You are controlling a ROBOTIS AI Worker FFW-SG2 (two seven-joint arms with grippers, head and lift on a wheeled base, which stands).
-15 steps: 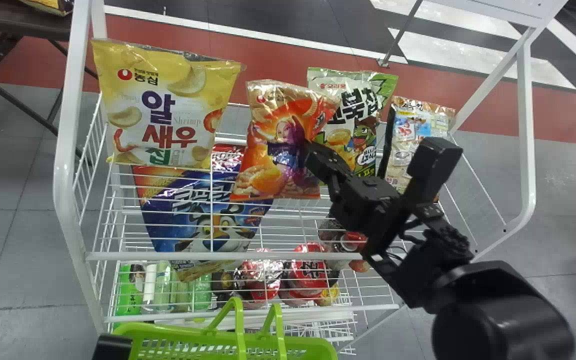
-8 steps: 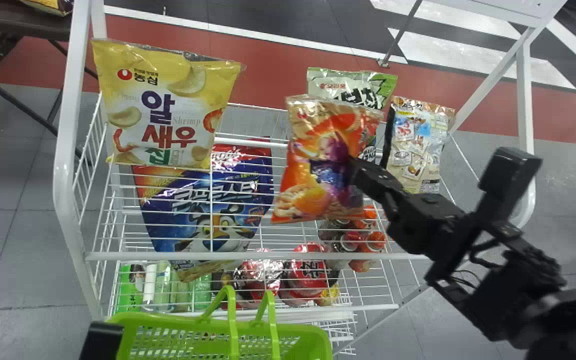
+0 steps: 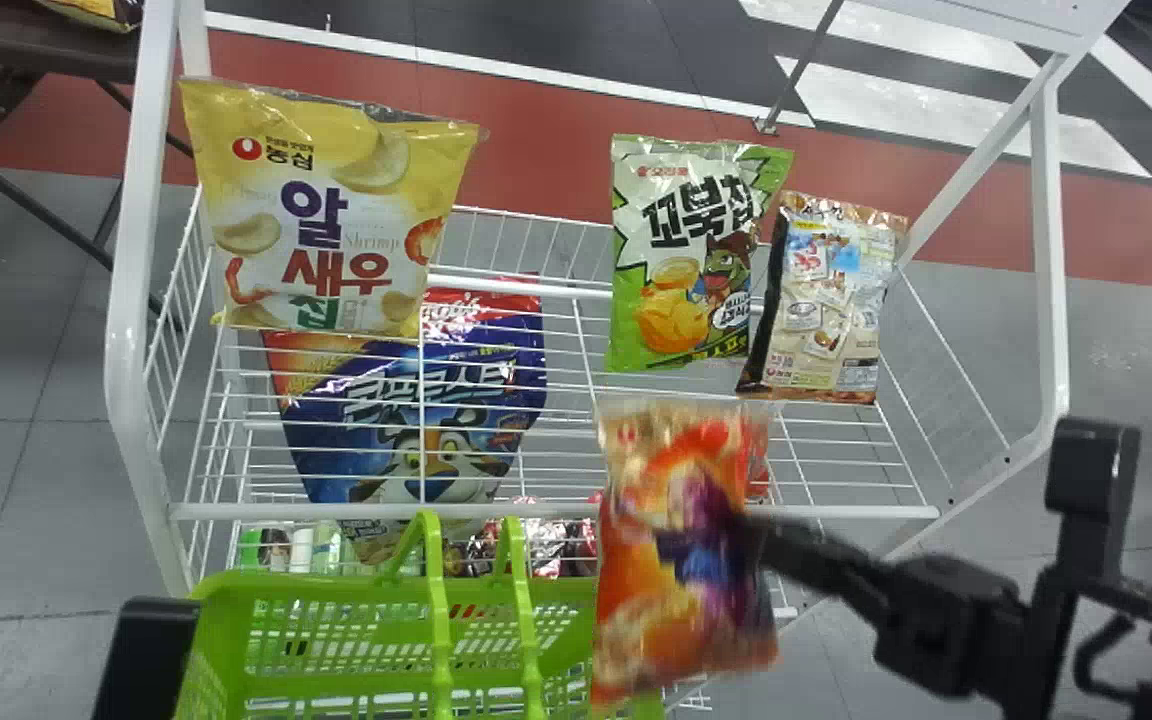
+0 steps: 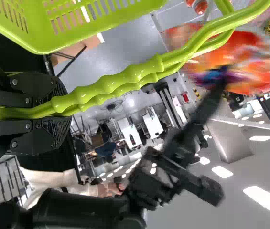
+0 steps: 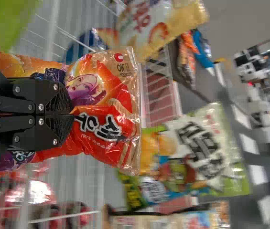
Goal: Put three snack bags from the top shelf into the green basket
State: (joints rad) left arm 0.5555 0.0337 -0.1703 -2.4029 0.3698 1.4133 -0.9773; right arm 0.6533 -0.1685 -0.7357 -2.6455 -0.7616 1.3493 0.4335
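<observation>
Orange snack bag (image 3: pixel 681 600): in the head view, held by the right gripper (image 3: pixel 751 540), at the near side, overlapping the right end of the green basket (image 3: pixel 336 588) in the picture; if above the basket or only beside it, hard to tell.
Green handles (image 3: pixel 439 600): standing up from the basket, to the left of the orange bag.
Left arm (image 3: pixel 146 655): at near left, beside the basket, with only a black part in sight.
Yellow snack bag (image 3: pixel 331 210): on the top of the white rack (image 3: pixel 336 512), at the left.
Green-and-white snack bag (image 3: pixel 681 300): at the far side, right of the middle.
Beige snack bag (image 3: pixel 826 300): just beside, farther to the right.
Blue bag (image 3: pixel 416 420): at the left, partly under the yellow one, seen through the wires.
Left gripper (image 4: pixel 60 107): in the left wrist view, closed around both handles.
Right arm (image 4: pixel 173 148): also there, reaching to the orange bag, blurred.
Right gripper (image 5: pixel 72 113): in the right wrist view, narrow, fingers pressed together with the orange bag pinched between.
</observation>
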